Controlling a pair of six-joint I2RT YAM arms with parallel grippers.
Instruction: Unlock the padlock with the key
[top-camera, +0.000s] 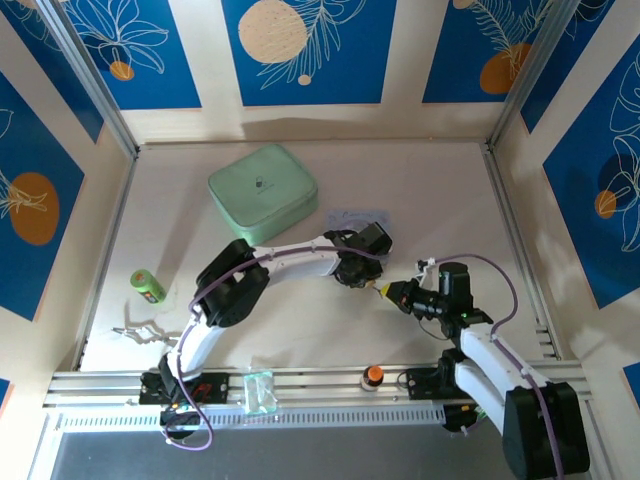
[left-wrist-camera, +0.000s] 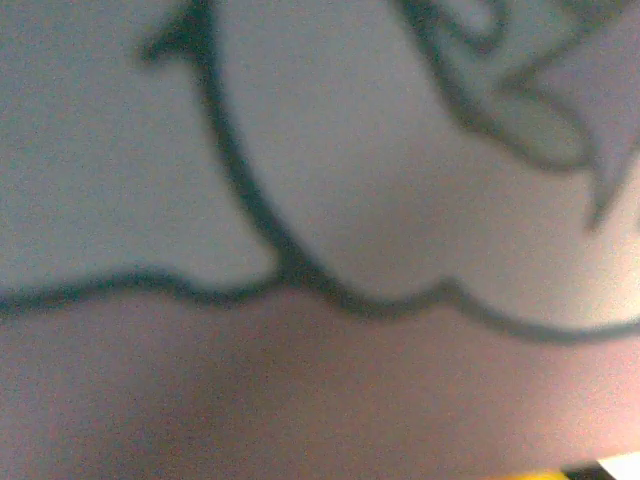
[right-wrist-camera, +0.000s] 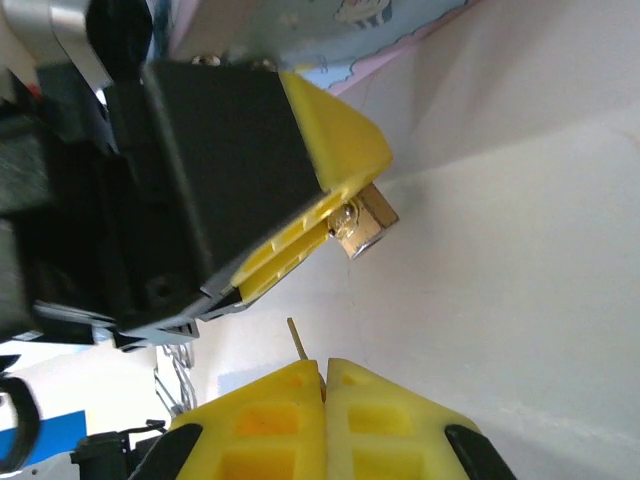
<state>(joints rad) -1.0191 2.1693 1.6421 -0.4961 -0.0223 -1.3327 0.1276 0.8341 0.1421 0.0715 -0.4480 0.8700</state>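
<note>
Brass padlock pinched in L gripper, over mid tabletop, slightly toward near edge. R gripper pressed together on key, thin blade poking out, just beside lock, not touching. Can't see keyhole clearly; prob needs blade lined w/ slot 1st, slow straight push, then twist, L holding firm.

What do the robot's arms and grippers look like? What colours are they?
The left arm and right arm are smooth white tubes joined by chunky black joints. A thin purple cable loops along each one. The left gripper is a black block with yellow fingers. The right gripper has yellow fingers too, with little square hollows moulded into them.
</note>
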